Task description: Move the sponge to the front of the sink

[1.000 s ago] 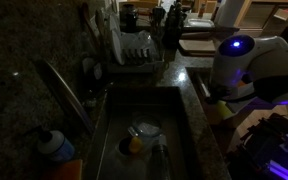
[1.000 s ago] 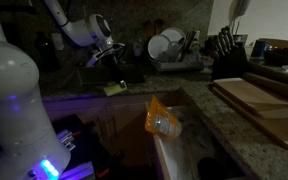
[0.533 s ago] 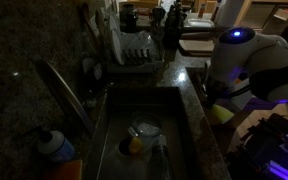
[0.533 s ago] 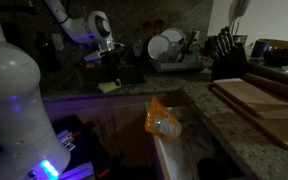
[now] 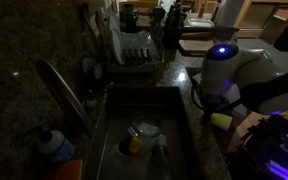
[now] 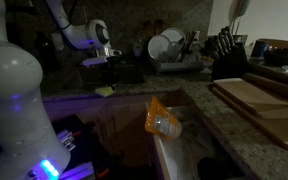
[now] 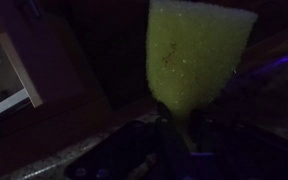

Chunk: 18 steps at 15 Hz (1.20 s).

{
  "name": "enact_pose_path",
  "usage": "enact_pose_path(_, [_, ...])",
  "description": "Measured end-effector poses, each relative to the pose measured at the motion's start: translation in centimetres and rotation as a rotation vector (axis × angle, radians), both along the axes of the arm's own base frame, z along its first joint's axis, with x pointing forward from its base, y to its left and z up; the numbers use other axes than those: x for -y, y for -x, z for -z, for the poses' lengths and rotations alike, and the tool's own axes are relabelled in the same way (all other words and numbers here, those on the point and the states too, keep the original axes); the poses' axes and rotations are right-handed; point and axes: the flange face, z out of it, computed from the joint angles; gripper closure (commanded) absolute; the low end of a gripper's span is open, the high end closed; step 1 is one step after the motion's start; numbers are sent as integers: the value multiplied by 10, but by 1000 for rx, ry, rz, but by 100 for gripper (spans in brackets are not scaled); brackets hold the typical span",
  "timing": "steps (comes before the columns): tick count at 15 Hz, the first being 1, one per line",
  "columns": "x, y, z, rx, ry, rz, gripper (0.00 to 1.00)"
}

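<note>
Sponge is clamped at one end by the gripper and held outside the sink, near the counter edge

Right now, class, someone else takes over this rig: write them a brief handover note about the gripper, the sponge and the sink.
Gripper: shut on the sponge, per the wrist view.
Sponge: held by the counter edge on the robot's side of the sink; contact with the counter cannot be told.
Done: sponge grasped.
Left: set it down in front of the sink, open, withdraw.
</note>
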Motion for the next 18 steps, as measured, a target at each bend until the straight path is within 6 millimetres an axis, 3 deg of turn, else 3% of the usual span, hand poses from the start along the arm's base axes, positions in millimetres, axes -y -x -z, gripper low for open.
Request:
enact_pose_path(6, [-45, 16, 3, 146, 68, -181, 95])
enact_pose_path(11, [-49, 8, 0, 188, 25, -177, 95])
enact_pose_path(12, [-48, 4, -1, 196, 12, -170, 54])
enact_pose_path(13, [-46, 0, -2, 203, 1, -161, 53])
enact_pose_path(15, [-40, -7, -4, 211, -12, -139, 42])
enact_pose_path(18, [-25, -17, -2, 202, -14, -79, 19])
